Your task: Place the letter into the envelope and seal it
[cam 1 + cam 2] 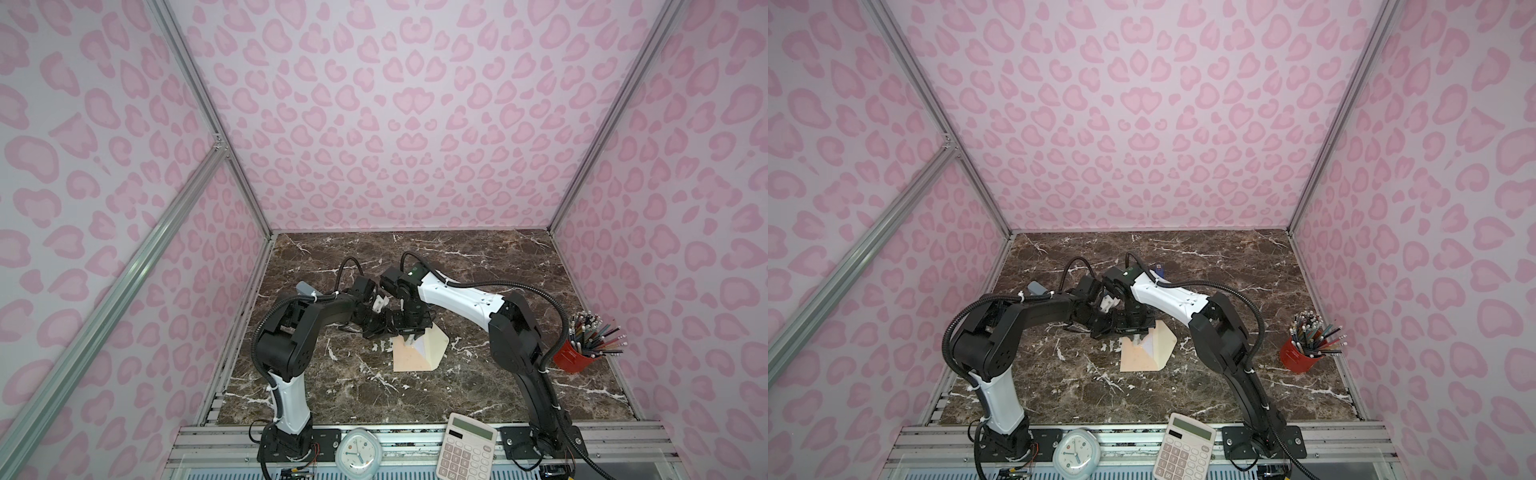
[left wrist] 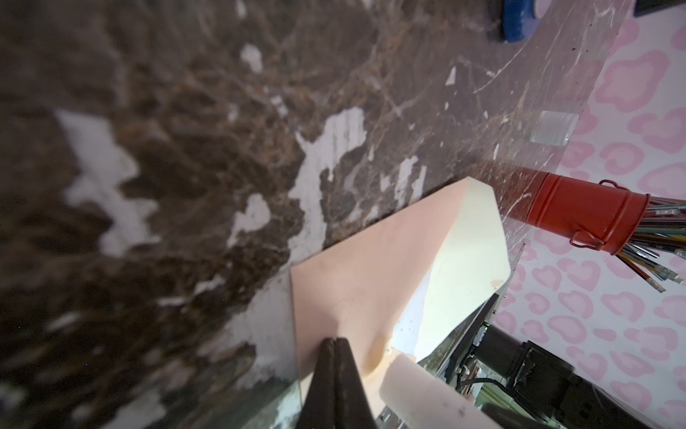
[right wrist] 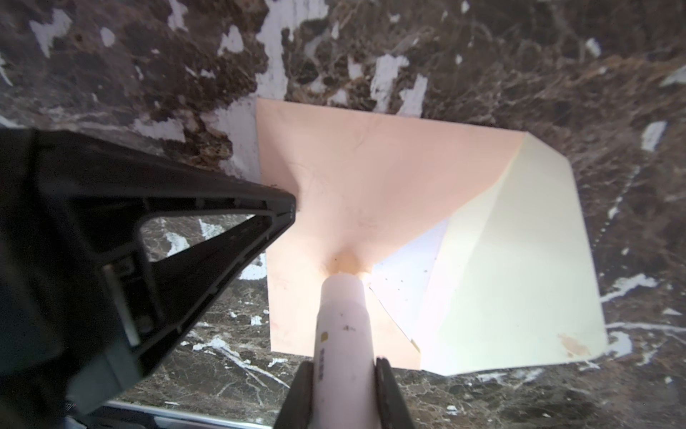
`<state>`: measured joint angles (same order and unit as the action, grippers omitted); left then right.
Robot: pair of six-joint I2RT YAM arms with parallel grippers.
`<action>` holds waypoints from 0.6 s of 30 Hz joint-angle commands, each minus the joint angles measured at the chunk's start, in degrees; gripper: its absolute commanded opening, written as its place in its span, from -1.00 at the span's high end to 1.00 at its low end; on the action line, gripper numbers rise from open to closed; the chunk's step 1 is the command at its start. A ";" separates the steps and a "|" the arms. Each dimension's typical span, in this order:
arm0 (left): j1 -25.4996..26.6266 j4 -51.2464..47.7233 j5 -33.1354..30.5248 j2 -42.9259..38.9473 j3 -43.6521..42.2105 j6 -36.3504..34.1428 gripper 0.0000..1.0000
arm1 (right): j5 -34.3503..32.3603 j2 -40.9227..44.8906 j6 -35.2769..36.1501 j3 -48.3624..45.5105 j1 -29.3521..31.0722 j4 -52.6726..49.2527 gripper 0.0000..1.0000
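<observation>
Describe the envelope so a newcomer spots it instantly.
On the dark brown marble tabletop, look mid-table where the left hand and right hand meet. Under them lies the peach-tan paper envelope; unlike the upright red metal pencil cup, it is flat, its cream-lined pointed flap open.

The envelope point(image 1: 409, 357) is peach with a cream inner flap; the stick point(image 3: 343, 323) is white. The table point(image 1: 478, 257) is dark brown marble veined white, the walls point(image 1: 395, 124) pale pink with darker pink blotches, and the bucket point(image 1: 569, 359) red.
</observation>
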<state>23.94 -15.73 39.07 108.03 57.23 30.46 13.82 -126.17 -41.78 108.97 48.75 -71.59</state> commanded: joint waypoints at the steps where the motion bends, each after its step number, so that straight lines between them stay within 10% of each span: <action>1: -0.03 -2.20 -1.89 -0.36 -0.49 -0.32 0.93 | 0.10 -0.98 0.21 0.19 0.12 -0.76 1.00; 18: -0.11 -2.16 -1.62 -0.63 -0.63 -0.31 0.92 | -1.52 -3.69 1.41 3.03 0.19 -4.08 1.00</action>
<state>23.94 -15.75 39.00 107.72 56.86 30.46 13.45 -129.16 -40.91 111.81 48.86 -73.56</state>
